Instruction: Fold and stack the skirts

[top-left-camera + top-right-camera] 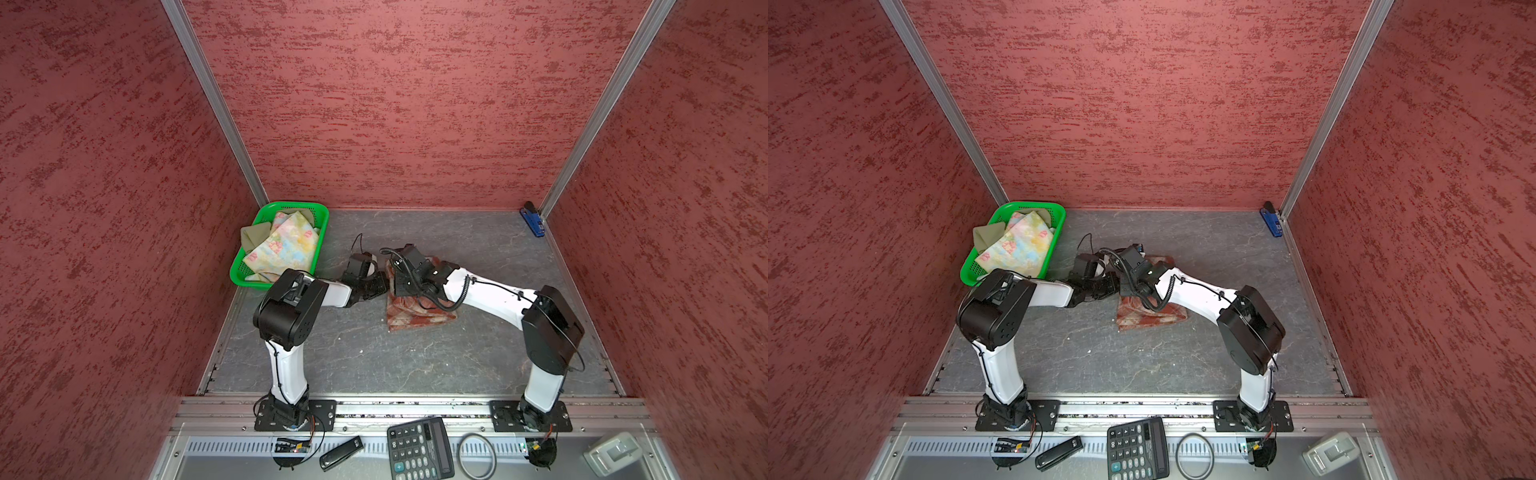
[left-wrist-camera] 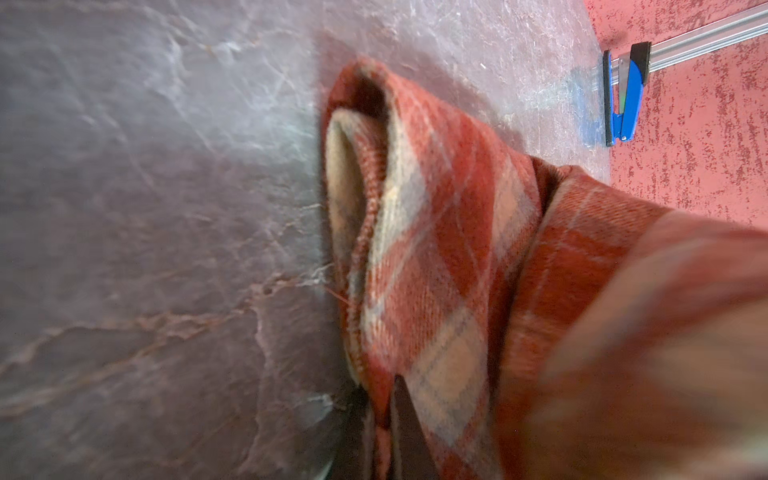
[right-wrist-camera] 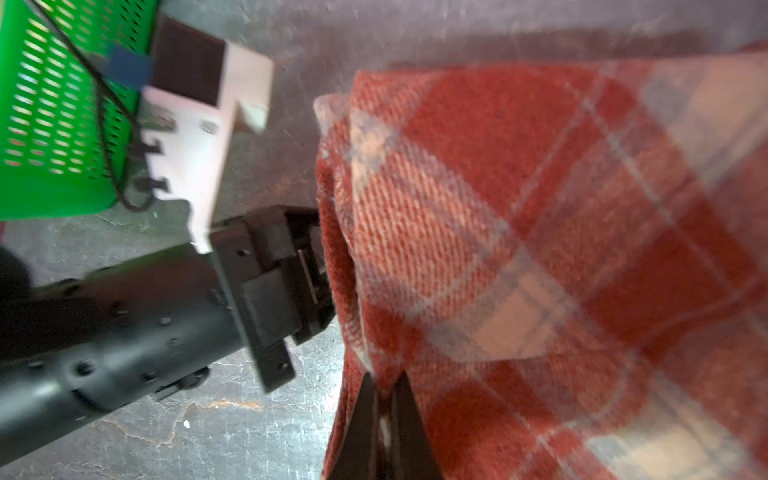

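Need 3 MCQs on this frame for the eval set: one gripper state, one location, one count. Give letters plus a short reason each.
1. The left gripper and right gripper are:
A. both open, holding nothing
B. both shut on the plaid skirt
C. one open, one shut

2. The floral skirt lies:
A. in the green basket
B. under the plaid skirt
C. hanging from the left gripper

3. Skirts in the basket:
A. one
B. two
C. three

Answers:
1. B, each wrist view shows the fingers pinching plaid cloth.
2. A, both top views show it inside the basket.
3. B, only the floral one and the olive skirt are in there.
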Robot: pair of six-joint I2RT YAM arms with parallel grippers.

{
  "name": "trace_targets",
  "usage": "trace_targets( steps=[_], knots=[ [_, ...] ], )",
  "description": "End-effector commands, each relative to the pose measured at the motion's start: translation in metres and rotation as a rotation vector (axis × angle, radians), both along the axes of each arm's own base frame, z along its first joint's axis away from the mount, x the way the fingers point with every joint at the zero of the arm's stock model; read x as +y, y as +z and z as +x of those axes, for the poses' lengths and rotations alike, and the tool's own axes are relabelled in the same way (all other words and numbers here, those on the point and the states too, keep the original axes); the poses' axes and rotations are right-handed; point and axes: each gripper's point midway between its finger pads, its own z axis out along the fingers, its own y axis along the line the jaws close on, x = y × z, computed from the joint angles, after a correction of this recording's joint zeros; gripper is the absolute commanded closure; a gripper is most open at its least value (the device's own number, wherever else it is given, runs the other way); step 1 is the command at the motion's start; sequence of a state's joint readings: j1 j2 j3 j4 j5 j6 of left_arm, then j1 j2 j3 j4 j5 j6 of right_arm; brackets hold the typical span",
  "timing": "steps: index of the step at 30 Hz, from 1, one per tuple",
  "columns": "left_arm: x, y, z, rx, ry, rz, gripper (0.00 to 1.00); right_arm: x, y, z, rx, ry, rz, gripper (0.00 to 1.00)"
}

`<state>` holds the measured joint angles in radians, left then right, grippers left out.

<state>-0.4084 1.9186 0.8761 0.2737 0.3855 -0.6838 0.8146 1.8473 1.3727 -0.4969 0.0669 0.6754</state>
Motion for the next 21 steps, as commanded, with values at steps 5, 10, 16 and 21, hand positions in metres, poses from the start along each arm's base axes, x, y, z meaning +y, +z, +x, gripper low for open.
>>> trace_targets(
  steps=[5,10,16,21],
  knots=[
    [0.041,-0.075,-0.056,0.279,0.050,0.171,0.90,0.022,-0.035,-0.006,0.084,-0.015,0.099,1.00],
    [0.047,-0.070,-0.056,0.276,0.065,0.169,0.83,0.031,-0.045,-0.009,0.109,-0.016,0.158,0.97],
    [0.063,-0.052,-0.051,0.259,0.103,0.160,0.57,0.020,-0.011,0.004,0.035,-0.034,0.207,0.41],
    [0.078,-0.022,-0.041,0.216,0.138,0.191,0.45,-0.011,0.036,0.021,-0.057,-0.072,0.273,0.27]
  ],
)
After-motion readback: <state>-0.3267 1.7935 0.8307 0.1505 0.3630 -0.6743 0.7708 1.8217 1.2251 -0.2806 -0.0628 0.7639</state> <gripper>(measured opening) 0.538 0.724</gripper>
